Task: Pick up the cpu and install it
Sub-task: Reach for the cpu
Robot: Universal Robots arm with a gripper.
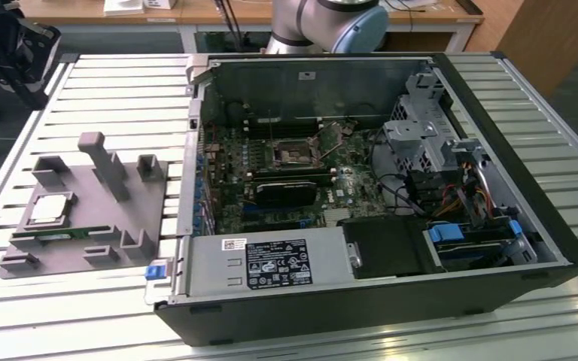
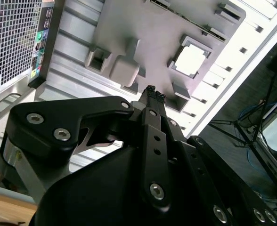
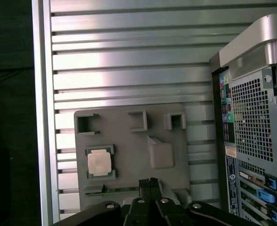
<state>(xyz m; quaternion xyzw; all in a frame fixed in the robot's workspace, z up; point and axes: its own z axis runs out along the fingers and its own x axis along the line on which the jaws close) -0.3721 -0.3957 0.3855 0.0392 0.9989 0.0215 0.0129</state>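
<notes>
1. Grey-and-blue joint of the arm (image 1: 331, 24) at the far edge of the slatted metal counter (image 1: 118, 90) in the exterior view, behind the open computer case (image 1: 369, 312).
2. Black tool (image 2: 152, 92) pointed down toward the grey holder (image 2: 129, 33) in both wrist views, raised clear of it, with its tips over the holder's near edge in the first wrist view.
3. Fingers (image 2: 152, 117) pressed together with no gap between the tips, gripping nothing.
4. One cpu (image 3: 100, 163): a silver-topped square with a pale rim, lying flat in its framed pocket on the holder, apart from the tool and outside the case.
5. One green memory stick (image 1: 60, 235), set on edge in a slot of the holder just beside the cpu.
6. One holder, flat on the counter at the exterior view's left, just beside the case, with several raised blocks and posts on its top.
7. One case, lying on its side with the panel off and the motherboard showing.
8. One dark square socket (image 1: 291, 153) on that board, well apart from the cpu.
</notes>
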